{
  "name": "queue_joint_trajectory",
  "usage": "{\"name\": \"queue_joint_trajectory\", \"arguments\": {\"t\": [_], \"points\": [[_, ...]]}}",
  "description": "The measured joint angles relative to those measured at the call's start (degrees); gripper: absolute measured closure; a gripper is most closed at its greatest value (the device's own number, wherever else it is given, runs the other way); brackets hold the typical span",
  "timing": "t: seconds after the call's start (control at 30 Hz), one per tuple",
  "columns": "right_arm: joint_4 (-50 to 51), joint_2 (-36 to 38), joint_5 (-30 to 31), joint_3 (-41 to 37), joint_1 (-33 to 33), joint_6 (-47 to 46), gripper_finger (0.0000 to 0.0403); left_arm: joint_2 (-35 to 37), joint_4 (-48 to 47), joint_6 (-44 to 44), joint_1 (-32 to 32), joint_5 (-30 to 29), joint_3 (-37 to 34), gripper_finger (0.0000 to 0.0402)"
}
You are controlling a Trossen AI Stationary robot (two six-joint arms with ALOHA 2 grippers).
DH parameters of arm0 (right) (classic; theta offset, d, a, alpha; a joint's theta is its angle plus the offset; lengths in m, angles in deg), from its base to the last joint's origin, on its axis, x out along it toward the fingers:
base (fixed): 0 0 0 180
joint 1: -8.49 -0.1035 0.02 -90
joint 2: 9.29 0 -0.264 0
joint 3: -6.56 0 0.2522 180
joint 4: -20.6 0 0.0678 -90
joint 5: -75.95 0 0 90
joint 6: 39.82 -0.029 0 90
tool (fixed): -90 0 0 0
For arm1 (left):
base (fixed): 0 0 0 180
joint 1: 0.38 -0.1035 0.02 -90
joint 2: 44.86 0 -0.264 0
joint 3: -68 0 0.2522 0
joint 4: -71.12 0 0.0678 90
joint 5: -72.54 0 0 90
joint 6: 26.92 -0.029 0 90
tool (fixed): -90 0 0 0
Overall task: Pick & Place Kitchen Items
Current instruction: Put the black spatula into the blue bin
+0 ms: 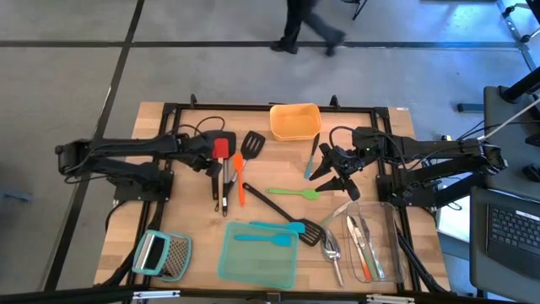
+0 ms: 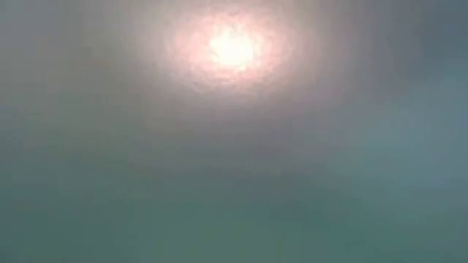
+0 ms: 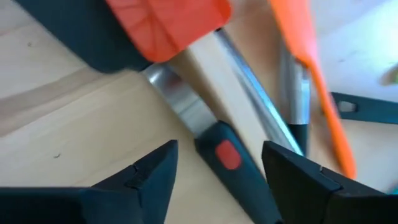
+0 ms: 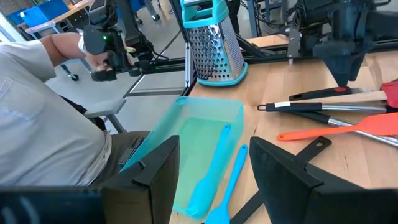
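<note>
A cluster of utensils lies flat on the wooden table at left centre: a black-headed turner (image 1: 221,148) with a steel shaft and a black handle (image 3: 227,155) marked red, a second steel-shafted utensil (image 3: 261,106), and an orange turner (image 1: 240,184). My left gripper (image 3: 219,158) points down over them, open. Its fingers stand on either side of the black handle with gaps on both sides. My right gripper (image 4: 214,168) hangs open and empty above the table's right half (image 1: 336,169), beside a slim teal spatula (image 1: 312,159). The low view shows only haze.
An orange container (image 1: 295,121) stands at the far edge. A teal container (image 1: 257,257) holds a teal spatula, and a clear container (image 1: 371,241) holds cutlery. Loose on the table lie a grater (image 1: 160,253), a black turner (image 1: 253,143), a green spatula (image 1: 295,192), a slotted turner (image 1: 287,221) and spoons (image 1: 332,247). A person's sleeve (image 4: 50,118) is beyond the table.
</note>
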Motion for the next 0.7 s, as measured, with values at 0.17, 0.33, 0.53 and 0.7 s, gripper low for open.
{"name": "queue_joint_trajectory", "arguments": {"t": [0.17,0.33,0.53,0.7], "points": [[0.03,0.00,0.04,0.00,0.00,0.89,0.0206,-4.96,0.77,0.41,0.00,-0.77,0.00,0.0149],[0.07,0.00,0.08,0.00,0.00,0.90,0.0206,-10.24,2.01,0.46,0.72,-0.40,0.28,0.0150],[0.05,0.00,0.13,0.00,0.00,0.90,0.0206,-13.39,1.33,-0.89,0.84,-0.83,0.31,0.0150],[0.05,0.00,0.13,0.00,0.00,0.90,0.0206,-15.14,-0.62,-2.71,0.90,-2.41,0.62,0.0153]]}}
